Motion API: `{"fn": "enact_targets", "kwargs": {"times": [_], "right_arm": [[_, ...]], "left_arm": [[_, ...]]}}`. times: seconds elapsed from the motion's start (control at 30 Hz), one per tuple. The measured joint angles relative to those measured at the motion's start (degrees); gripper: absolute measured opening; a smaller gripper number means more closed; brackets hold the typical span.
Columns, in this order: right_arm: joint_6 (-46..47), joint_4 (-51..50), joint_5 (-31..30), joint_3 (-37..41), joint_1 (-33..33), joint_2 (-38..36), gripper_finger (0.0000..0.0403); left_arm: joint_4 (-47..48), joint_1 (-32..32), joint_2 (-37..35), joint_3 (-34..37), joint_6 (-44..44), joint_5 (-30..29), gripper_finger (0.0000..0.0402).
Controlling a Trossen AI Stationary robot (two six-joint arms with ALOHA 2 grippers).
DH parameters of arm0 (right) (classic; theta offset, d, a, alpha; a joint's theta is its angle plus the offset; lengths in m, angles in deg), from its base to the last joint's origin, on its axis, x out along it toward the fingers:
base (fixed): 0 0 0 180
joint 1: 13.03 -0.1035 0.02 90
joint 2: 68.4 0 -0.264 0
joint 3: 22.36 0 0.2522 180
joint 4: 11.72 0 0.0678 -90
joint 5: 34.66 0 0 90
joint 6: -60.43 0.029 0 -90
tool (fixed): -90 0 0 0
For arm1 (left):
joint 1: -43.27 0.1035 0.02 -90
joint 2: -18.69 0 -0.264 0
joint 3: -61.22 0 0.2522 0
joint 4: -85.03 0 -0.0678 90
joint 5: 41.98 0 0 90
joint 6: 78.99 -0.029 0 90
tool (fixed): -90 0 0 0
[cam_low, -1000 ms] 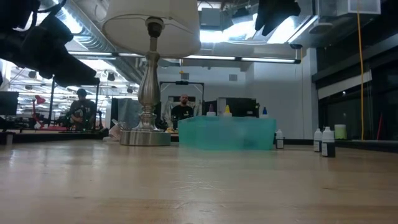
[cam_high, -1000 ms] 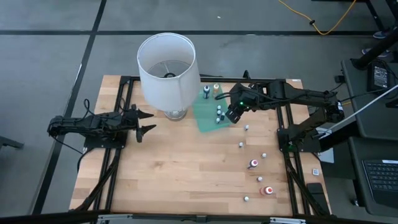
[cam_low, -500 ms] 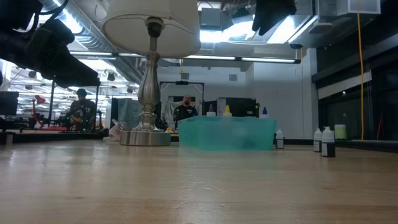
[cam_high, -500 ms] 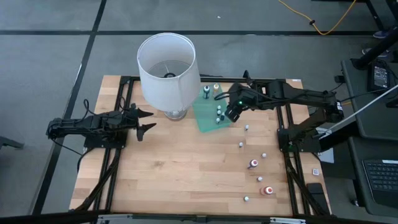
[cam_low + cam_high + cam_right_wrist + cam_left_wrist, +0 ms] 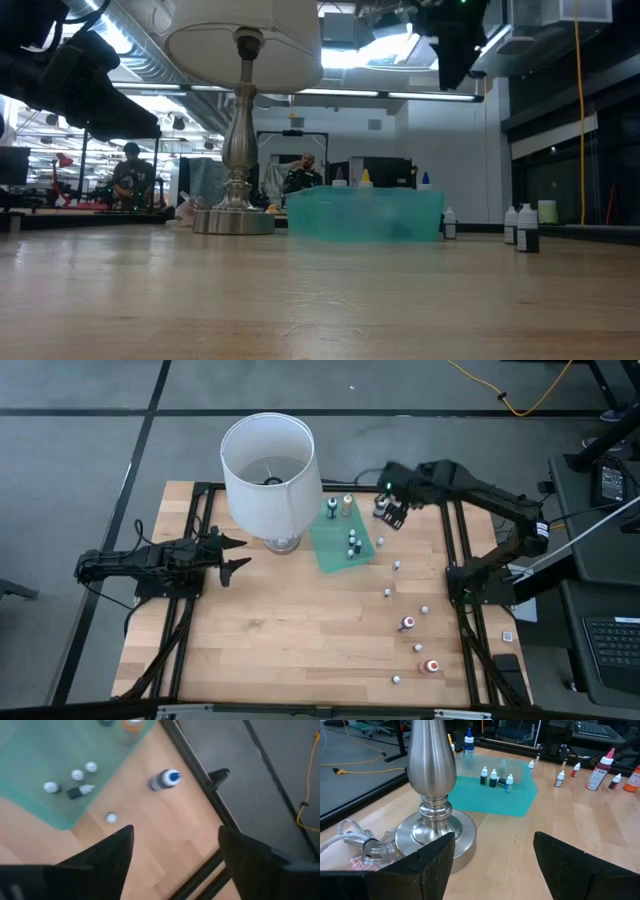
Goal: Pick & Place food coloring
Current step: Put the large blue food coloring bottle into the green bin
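The food coloring bottles are tiny, with white caps. A few stand or lie on the green tray [image 5: 338, 536], among them one lying bottle [image 5: 80, 791]. Others are scattered over the table's right side [image 5: 407, 623]. One blue-capped bottle [image 5: 162, 780] stands near the far edge. My right gripper [image 5: 388, 510] hovers open above the table beyond the tray's far right corner, holding nothing [image 5: 175, 865]. My left gripper [image 5: 235, 555] waits open at the table's left, facing the lamp's base [image 5: 432, 830].
A tall lamp with a white shade [image 5: 268, 470] stands left of the tray, its cord coiled by the base [image 5: 365, 847]. The black frame rail [image 5: 200, 770] runs along the far edge. Bare wood lies in the table's middle and near left [image 5: 290, 630].
My right gripper has moved from above the tray's right edge toward the table's far edge and slightly right, turning as it went. The tray and bottles stay where they were.
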Motion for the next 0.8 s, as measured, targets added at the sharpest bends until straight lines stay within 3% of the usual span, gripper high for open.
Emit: {"fn": "enact_targets", "kwargs": {"times": [0.2,0.37,0.6,0.8], "right_arm": [[-9.7,3.86,1.29,0.0,12.75,0.07,0.0308],[-17.01,10.45,9.37,0.0,19.43,1.64,0.0309],[-23.54,13.25,16.99,0.12,22.08,9.4,0.0309],[-27.65,19.0,18.33,5.41,23.59,11.18,0.0309]], "left_arm": [[-0.04,0.0,0.0,0.0,0.0,0.0,0.0269],[-0.1,0.01,0.0,0.02,0.0,0.0,0.0266],[-0.27,0.0,0.0,0.04,0.0,-0.02,0.0269],[-0.28,0.01,0.0,0.04,0.0,-0.02,0.0266]]}}
